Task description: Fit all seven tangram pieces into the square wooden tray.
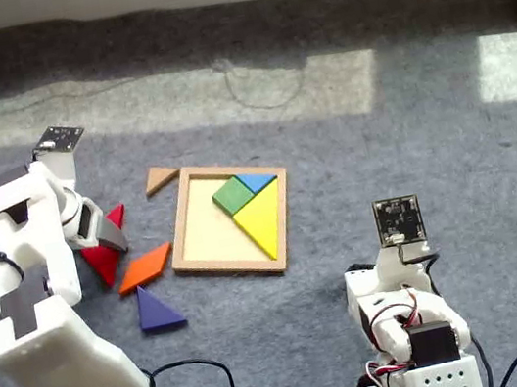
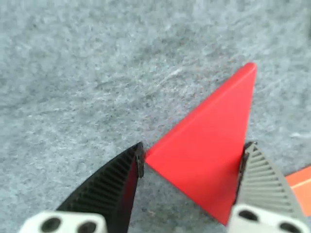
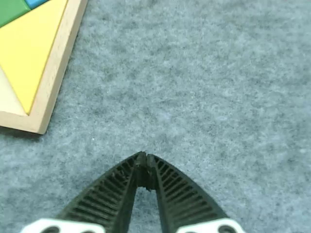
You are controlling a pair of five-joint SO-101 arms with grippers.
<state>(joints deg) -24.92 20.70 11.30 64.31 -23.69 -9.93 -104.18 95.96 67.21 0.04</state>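
Grey carpet (image 1: 407,129). Tray (image 1: 179,239), centre: holds green (image 1: 231,196), blue (image 1: 256,181) and yellow (image 1: 261,218) pieces. Loose toward the left edge: tan triangle (image 1: 159,178), red triangle (image 2: 209,145), orange piece (image 1: 145,268), purple triangle (image 1: 156,310). Left gripper (image 2: 192,158) clamped on red triangle. Right gripper (image 3: 146,162), near front edge, fingers together.

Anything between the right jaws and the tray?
Nothing. The right wrist view shows bare grey carpet from the shut right jaws across to the corner of the tray.
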